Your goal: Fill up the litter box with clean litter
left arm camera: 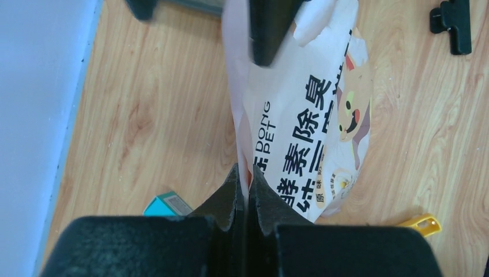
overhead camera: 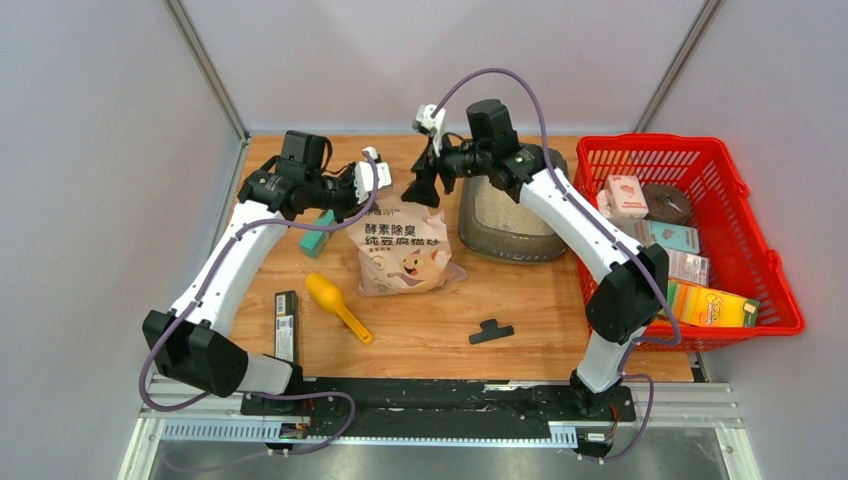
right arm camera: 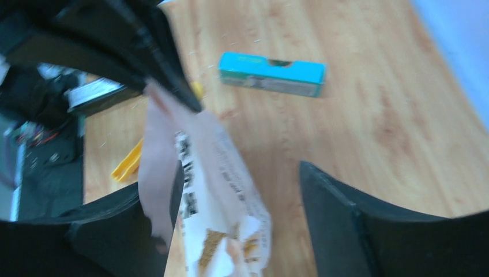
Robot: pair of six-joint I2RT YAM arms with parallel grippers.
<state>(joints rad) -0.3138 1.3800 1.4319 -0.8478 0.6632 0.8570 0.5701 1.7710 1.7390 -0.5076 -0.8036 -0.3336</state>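
The dark grey litter box stands at the back centre, with pale clean litter inside it. The pink-white printed bag stands left of it. My left gripper is shut on the bag's upper edge; the left wrist view shows the jaws pinching the plastic. My right gripper is open at the bag's top right corner. In the right wrist view the bag hangs between the spread fingers, close to the left one, blurred by motion.
A red mesh basket with boxes stands at the right. A yellow scoop, a black clip, a teal box and a black barcode strip lie on the wooden table.
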